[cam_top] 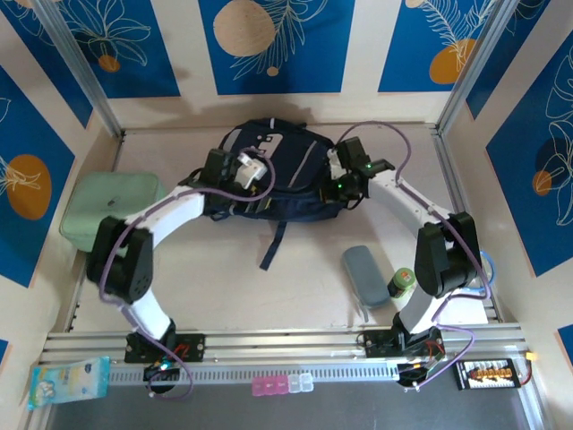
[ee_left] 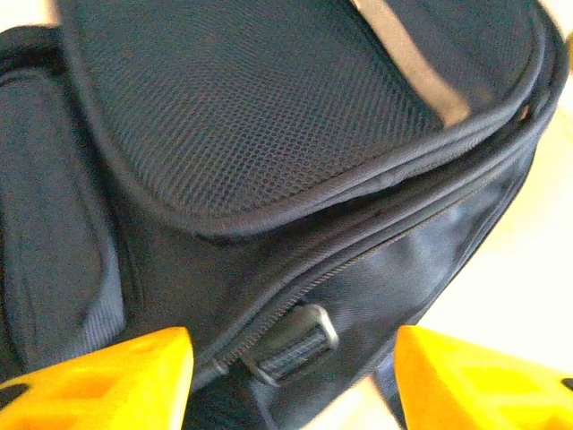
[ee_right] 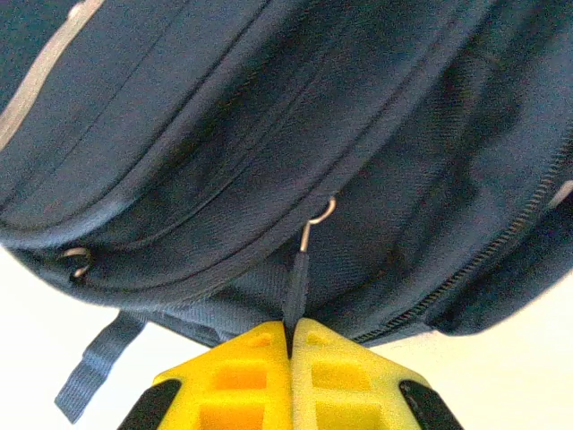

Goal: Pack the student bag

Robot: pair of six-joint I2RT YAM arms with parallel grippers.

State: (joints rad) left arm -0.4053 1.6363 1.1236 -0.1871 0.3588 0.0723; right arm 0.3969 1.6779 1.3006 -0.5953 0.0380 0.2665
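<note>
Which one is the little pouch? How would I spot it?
Find the big dark backpack in the middle of the table, then look toward the near edge on the right side. The pouch lies flat there beside a small green-topped bottle. It is the long, rounded, grey-blue one; the bottle stands upright, and the mint-green case sits far off on the left and is much bigger.

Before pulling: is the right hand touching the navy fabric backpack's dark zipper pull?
Touching. Right wrist view: the right hand is shut on the dark zipper pull.
</note>
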